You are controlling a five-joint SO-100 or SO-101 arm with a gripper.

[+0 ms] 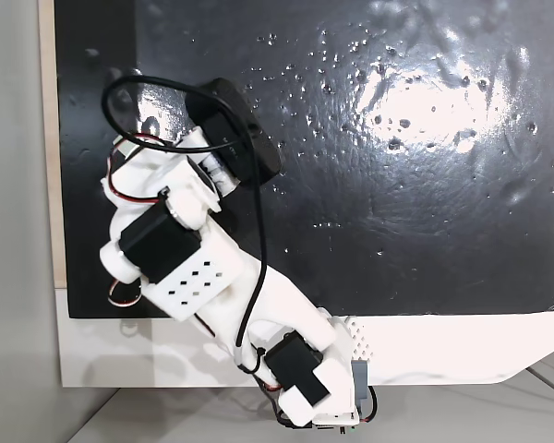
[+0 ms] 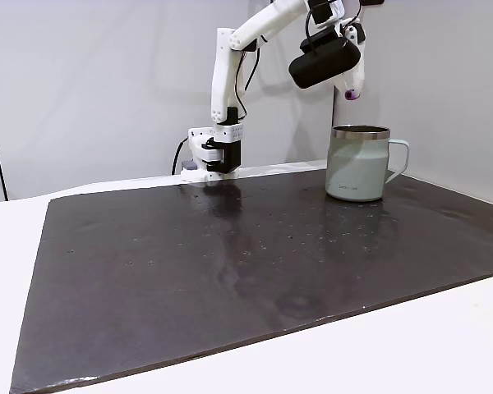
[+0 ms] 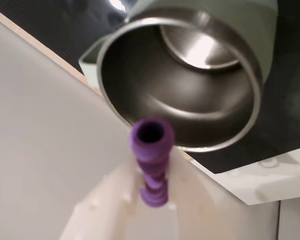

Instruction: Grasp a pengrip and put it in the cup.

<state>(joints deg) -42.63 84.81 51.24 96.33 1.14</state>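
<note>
We've got the pengrip [image 3: 151, 160] pinched in the gripper [image 3: 152, 192], jaws closed on its lower end, held up high above the cup [image 2: 357, 162]. Grasp + lift look done; what's left is lining up over the opening & letting go.

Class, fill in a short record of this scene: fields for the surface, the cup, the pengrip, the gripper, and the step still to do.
surface: black mat on a white table
cup: grey-green mug, upright on the mat, steel inside, looks empty in the wrist view
pengrip: purple ribbed piece, held between the fingers, above the cup
gripper: raised over the cup's mouth, shut on the pengrip
step to do: release; the pengrip is not yet in the cup
</note>
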